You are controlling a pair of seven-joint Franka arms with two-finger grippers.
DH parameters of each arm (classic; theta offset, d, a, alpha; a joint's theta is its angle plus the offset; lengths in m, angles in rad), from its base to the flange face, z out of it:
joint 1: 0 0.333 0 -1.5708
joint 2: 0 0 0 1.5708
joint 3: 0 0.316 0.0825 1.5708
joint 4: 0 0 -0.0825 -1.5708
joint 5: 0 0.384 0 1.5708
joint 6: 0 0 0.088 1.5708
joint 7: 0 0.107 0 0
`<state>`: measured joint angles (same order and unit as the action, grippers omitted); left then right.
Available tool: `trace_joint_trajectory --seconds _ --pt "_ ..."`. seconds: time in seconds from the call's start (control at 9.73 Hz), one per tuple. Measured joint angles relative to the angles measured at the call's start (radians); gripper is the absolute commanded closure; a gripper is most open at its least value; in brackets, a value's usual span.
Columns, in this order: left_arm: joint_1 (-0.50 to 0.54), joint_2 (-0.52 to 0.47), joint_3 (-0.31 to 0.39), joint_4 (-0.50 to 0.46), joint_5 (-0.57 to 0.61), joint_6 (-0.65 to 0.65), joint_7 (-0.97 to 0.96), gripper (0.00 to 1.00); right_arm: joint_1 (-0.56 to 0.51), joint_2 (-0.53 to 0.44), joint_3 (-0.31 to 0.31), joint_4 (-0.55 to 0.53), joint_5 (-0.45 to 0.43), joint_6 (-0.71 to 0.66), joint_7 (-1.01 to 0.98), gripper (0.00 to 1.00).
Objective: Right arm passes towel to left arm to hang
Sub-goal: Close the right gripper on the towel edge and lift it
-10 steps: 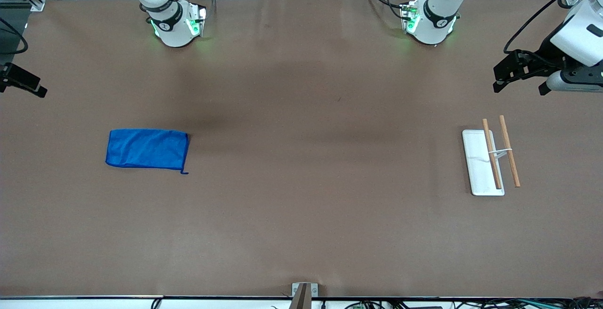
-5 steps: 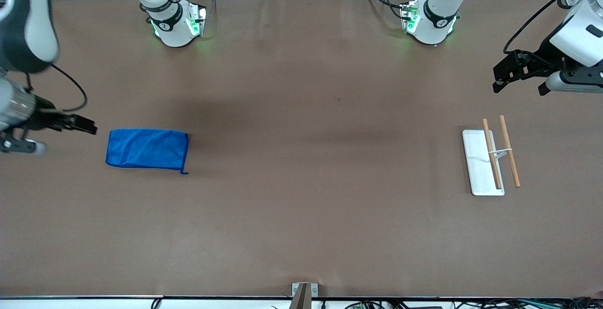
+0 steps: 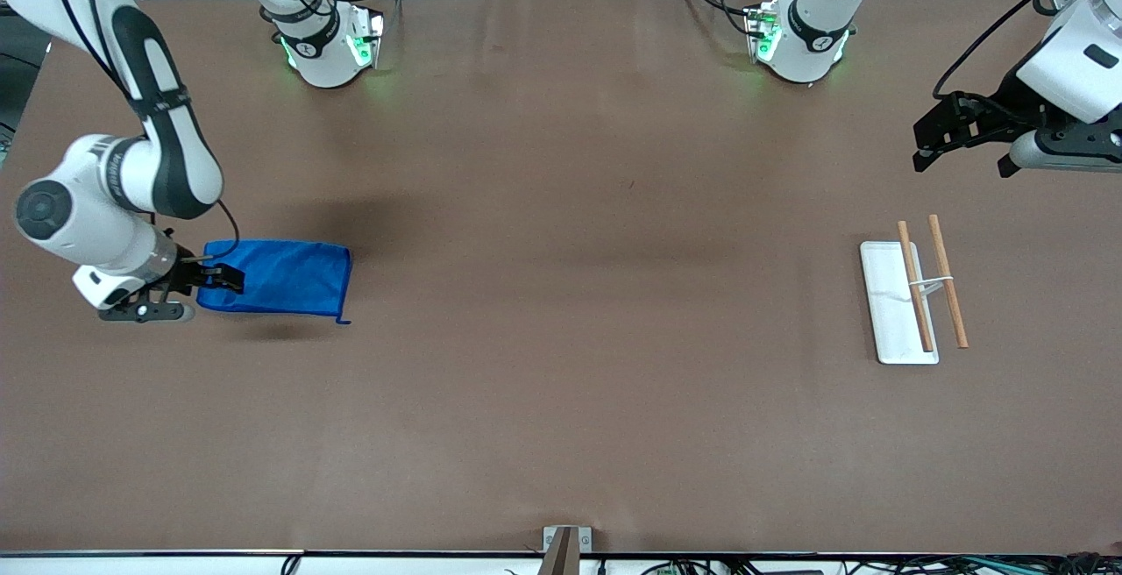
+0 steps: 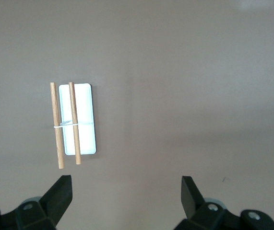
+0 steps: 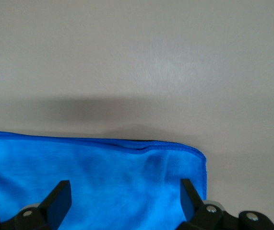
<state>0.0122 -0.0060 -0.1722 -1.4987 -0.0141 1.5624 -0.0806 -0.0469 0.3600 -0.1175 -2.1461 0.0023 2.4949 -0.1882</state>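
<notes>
— Blue cloth on the brown worktop (image 3: 561,382), that is the towel (image 3: 280,279)? Where does it lie?

— Yes, it lies flat toward the right arm's end of the worktop, its thin loop (image 3: 343,321) at the corner nearer to the front camera.

— Which step is this?

— I judge it the approach to the pick. The right gripper (image 3: 230,277) is over the towel's short edge, jaws spread and holding nothing.

— And the next move?

— It should go down and pinch that edge, then lift toward the middle.

— The other arm?

— The left gripper (image 3: 922,147) waits, jaws released, near the white rack with two wooden rods (image 3: 913,291).

— Any writing to read?

— None that I can read.
</notes>
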Motion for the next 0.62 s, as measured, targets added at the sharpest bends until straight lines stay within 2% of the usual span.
trace_joint_trajectory --seconds 0.41,0.62 --pt "0.001 0.000 0.001 0.000 0.000 0.000 0.000 0.00 -0.001 0.069 0.003 -0.018 0.002 0.047 -0.001 0.12" --pt "0.001 0.000 0.001 0.000 0.000 0.000 0.000 0.00 -0.001 0.072 0.004 -0.038 0.002 0.048 -0.001 0.26"
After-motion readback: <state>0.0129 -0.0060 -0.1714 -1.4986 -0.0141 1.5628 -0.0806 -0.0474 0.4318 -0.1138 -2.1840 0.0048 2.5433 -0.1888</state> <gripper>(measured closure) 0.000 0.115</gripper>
